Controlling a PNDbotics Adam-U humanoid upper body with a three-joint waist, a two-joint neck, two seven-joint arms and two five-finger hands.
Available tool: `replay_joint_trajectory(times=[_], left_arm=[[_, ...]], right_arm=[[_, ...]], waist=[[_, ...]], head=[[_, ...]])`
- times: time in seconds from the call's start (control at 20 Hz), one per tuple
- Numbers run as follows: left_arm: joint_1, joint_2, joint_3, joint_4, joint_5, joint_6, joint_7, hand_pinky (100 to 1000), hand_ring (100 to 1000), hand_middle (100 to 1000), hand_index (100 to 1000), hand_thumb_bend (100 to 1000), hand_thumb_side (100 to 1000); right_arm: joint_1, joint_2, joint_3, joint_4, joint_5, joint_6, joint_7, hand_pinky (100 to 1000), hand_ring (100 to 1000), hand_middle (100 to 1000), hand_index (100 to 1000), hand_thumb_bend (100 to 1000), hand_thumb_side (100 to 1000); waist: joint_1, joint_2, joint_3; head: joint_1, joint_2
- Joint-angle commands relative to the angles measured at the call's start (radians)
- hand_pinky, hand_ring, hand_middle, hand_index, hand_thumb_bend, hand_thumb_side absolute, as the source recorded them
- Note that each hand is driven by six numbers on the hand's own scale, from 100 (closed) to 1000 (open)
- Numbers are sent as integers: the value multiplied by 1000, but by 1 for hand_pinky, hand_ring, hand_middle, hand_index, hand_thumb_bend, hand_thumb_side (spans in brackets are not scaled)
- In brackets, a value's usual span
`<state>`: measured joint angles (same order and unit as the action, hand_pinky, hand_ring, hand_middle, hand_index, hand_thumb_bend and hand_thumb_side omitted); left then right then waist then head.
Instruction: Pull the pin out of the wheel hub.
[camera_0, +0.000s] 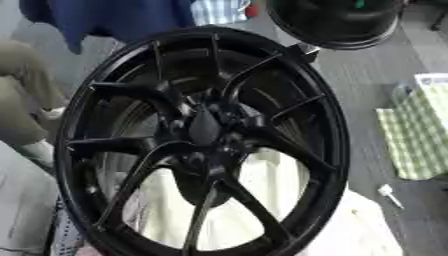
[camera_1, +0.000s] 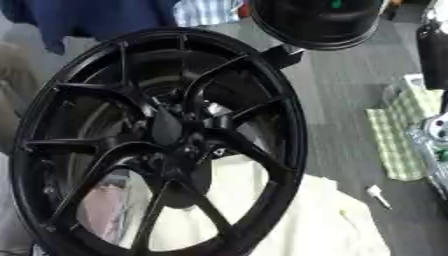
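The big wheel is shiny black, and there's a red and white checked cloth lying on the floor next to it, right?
Nearly. The wheel is black, but the checked cloth on the floor to its right is green and white, not red and white. The left eye view shows it best.

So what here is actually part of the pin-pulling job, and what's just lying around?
Part of the job:
- black wheel, upright, filling the view
- its hub at the centre; no pin can be made out there

Just lying about:
- green checked cloth
- small white object on the floor
- cream cloth behind the wheel
- round black object up top
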<state>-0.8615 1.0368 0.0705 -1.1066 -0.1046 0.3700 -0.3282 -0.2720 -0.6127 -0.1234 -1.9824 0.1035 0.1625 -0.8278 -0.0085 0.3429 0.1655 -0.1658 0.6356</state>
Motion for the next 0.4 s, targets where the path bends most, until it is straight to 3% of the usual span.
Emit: replay_joint_trajectory(times=[0.05,0.25,0.4], left_arm=[[-9,40,6,-20,21,8,26,816,731,632,832,100,735],[-7,35,17,-45,65,2,65,804,701,597,807,100,738],[10,20,41,-140,188,-49,157,797,680,578,795,100,741]], right_arm=[[-7,-29,-11,-18,8,-3,-1,540,564,563,721,100,565],[-7,-29,-11,-18,10,-4,2,540,565,564,721,100,562],[-7,-30,-13,-18,13,-3,4,541,566,565,722,100,561]], waist=[[3,-28,2],[2,-32,5],[-1,-35,8]], head=[[1,-11],[2,-8],[0,-7]])
